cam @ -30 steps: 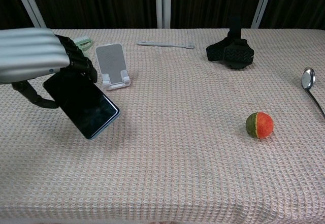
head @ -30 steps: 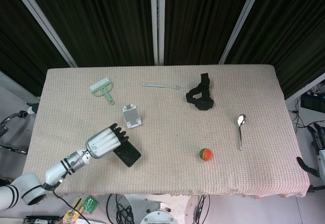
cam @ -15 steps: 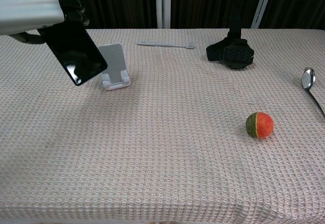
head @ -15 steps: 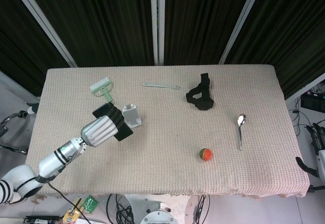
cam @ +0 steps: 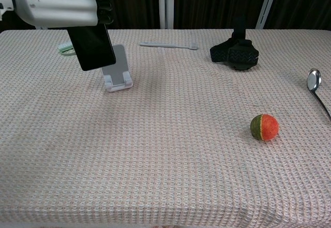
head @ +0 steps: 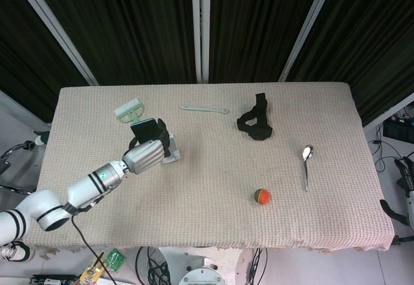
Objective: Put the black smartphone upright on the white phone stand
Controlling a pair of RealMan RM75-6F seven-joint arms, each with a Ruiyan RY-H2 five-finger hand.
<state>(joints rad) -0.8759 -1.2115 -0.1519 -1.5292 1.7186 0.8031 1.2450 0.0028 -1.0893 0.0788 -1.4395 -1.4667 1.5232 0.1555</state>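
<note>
Brush (head: 130, 112) just behind phone stand (cam: 117, 69)

clearance | green brush (head: 131, 112) near white phone stand (cam: 118, 69) | right flank open

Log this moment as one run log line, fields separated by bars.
left hand holds black smartphone | phone near upright, above white phone stand | not seated yet | right hand barely visible, state unclear

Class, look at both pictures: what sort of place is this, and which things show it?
Probably a robot test lab: a cloth-covered table before dark curtains, loose cables below, and a robot hand holding a smartphone.
</note>
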